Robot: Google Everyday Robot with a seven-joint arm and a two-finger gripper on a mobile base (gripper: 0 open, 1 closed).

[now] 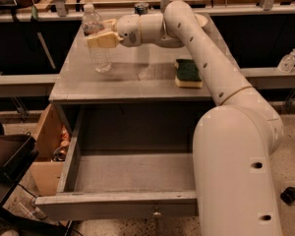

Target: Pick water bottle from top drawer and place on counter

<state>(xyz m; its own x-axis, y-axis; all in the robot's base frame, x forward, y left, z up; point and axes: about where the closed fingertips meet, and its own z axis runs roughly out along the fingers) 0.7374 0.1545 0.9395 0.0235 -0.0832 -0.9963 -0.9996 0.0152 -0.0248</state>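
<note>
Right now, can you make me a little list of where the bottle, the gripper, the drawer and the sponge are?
water bottle: upright at the counter's back left, released by the gripper
gripper: opening around the bottle, reaching in from the right
top drawer: pulled open, nothing visible inside
counter: bottle and sponge on it
sponge: green on yellow, lying flat on the right side, apart from the bottle

Smooth glossy white plastic arm (206, 58), fat rounded segments with small dark screw holes, ending in a yellowish-tan gripper (95, 34) right against the clear ribbed plastic water bottle (101, 59).
</note>
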